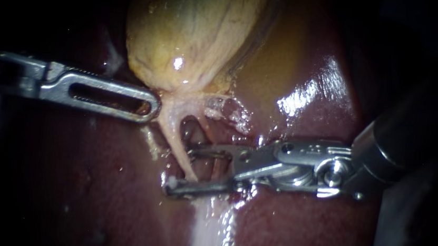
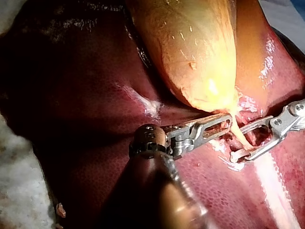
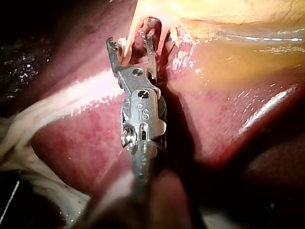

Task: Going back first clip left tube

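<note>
The yellow gallbladder [image 1: 195, 31] lies on the dark red liver [image 1: 305, 226]. From its neck a pale left tube [image 1: 178, 140] runs down, with a second strand [image 1: 205, 124] to its right. My left instrument [image 1: 151, 106] comes in from the left, its slotted jaws shut on tissue at the gallbladder's neck. My right instrument [image 1: 179, 168] comes in from the right. Its jaws stand open, one on each side of the left tube. The right wrist view shows that tube [image 3: 127, 50] in the gap between the jaws of my right instrument [image 3: 131, 43]. I see a white clip at the left tube's lower end.
A pale whitish streak [image 1: 209, 233] runs down the liver below the right instrument's jaws. Wet, glistening liver [image 1: 311, 94] rises at the right of the gallbladder. White cloth [image 2: 19, 191] borders the liver in the left wrist view.
</note>
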Controlling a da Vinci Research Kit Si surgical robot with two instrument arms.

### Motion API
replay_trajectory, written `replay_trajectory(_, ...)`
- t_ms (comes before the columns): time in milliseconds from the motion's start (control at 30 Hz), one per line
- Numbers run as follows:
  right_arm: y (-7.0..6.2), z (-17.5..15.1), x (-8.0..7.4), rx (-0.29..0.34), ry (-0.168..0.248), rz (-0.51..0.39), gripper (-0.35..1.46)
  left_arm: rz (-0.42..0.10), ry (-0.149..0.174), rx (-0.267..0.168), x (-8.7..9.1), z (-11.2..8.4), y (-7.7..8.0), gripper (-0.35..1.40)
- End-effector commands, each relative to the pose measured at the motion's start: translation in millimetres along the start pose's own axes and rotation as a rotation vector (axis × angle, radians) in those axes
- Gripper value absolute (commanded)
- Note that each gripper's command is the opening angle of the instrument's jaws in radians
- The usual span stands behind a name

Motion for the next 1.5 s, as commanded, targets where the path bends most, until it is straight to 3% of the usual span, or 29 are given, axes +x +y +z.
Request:
replay_trajectory(33,-0.1,-0.5,0.1,0.004,-0.001,-0.009,0.49,0.0,0.0,-0.001,0.0,0.0,0.0,-0.35)
replay_trajectory(367,-1.1,-6.6,2.3,0.033,-0.003,-0.097,0.49,0.0,0.0,-0.001,0.0,0.0,0.0,-0.35)
replay_trajectory(700,-0.5,-11.1,3.9,0.028,-0.002,-0.167,0.49,0.0,0.0,0.0,0.0,0.0,0.0,-0.35)
replay_trajectory(1167,-0.2,-12.9,4.1,0.033,-0.002,-0.186,0.49,0.006,0.004,0.004,-0.4,1.2,-1.2,-0.35)
replay_trajectory(1500,0.1,-13.4,4.0,0.034,-0.002,-0.185,0.49,0.016,0.006,0.011,-0.6,4.5,-3.7,-0.35)
